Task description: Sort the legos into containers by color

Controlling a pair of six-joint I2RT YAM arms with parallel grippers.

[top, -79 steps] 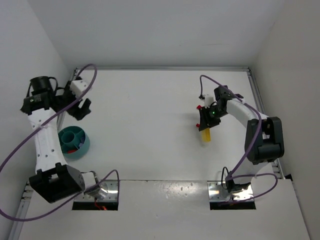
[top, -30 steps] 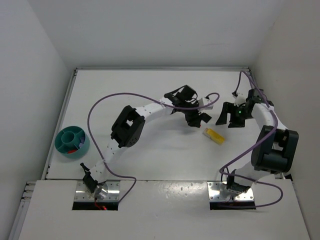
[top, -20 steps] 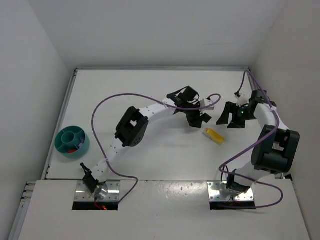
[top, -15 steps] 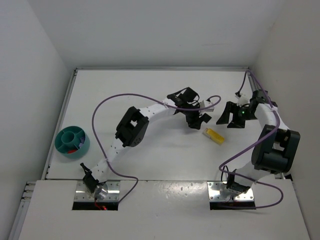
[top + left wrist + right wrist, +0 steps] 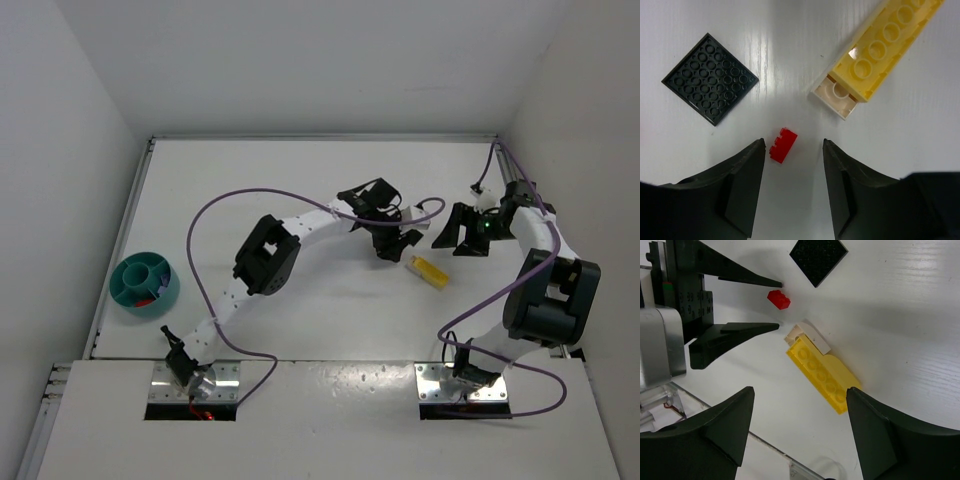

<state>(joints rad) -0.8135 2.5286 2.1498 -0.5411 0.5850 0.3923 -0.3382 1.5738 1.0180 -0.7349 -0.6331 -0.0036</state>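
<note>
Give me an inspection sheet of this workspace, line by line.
Surface: white table, glossy.
Job's things: red brick lying flat; yellow brick beside it; teal bowl at far left, red pieces inside.
Clutter: black studded plate; white piece at the yellow brick's end.
End effectors: left end effector open, straddling the red brick; right end effector open, holding nothing.
Cables: purple cables loop off both arms.
Surroundings: white walls.
</note>
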